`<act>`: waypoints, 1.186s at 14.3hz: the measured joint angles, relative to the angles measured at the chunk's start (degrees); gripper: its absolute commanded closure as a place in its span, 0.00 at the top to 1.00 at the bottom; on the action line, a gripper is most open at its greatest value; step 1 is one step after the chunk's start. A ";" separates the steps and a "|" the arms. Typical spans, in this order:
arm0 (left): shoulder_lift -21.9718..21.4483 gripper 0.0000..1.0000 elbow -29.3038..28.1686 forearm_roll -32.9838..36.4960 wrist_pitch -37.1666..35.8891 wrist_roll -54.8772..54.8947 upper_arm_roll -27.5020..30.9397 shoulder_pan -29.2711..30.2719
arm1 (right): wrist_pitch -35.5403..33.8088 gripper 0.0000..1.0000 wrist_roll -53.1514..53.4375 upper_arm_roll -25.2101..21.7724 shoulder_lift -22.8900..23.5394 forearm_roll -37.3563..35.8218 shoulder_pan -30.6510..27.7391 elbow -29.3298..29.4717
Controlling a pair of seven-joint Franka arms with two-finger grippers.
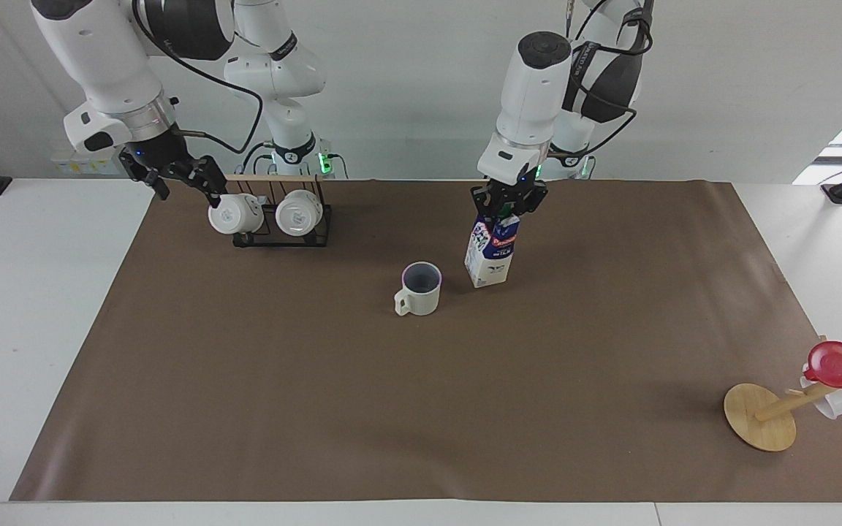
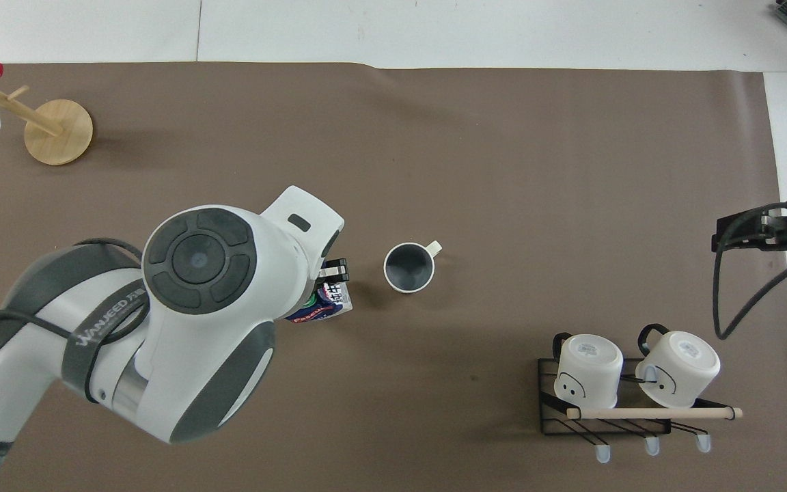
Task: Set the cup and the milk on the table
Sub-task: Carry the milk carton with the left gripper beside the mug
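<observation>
The cup (image 1: 419, 288) already stands upright on the table (image 1: 421, 409), about the middle of the brown sheet, nothing touching it; that half looks done. The milk (image 1: 492, 252) is just beside it toward the left arm's end, clamped at its top by the left gripper (image 1: 506, 208) and upright, its base at or barely above the sheet; I cannot tell which. Left to do, I'd say: settle the carton and let go. The right gripper (image 1: 176, 175) hangs with fingers spread, empty, over the sheet's edge by the mug rack (image 1: 282, 219); that arm is still moving away.
</observation>
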 measured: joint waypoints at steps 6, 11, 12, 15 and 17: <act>4.69 0.35 1.83 0.85 3.08 -1.64 0.14 -1.28 | -5.51 1.00 -0.96 -0.26 -1.10 0.07 -1.32 8.14; 5.11 0.35 1.80 1.17 3.94 -1.69 0.14 -1.28 | -7.66 1.00 -1.14 -0.07 -2.19 0.11 -1.13 9.87; 5.22 0.35 1.72 1.46 4.03 -1.68 0.13 -1.28 | -7.48 1.00 -1.14 0.09 -2.26 0.09 -0.97 9.21; 5.64 0.37 1.67 3.42 4.21 -1.68 0.10 -1.28 | -4.92 1.00 -1.14 0.62 -2.25 0.09 -0.40 7.08; 5.72 0.45 1.67 3.66 4.31 -1.67 0.10 -1.28 | -4.09 1.00 -0.95 1.03 -2.24 0.03 0.95 5.87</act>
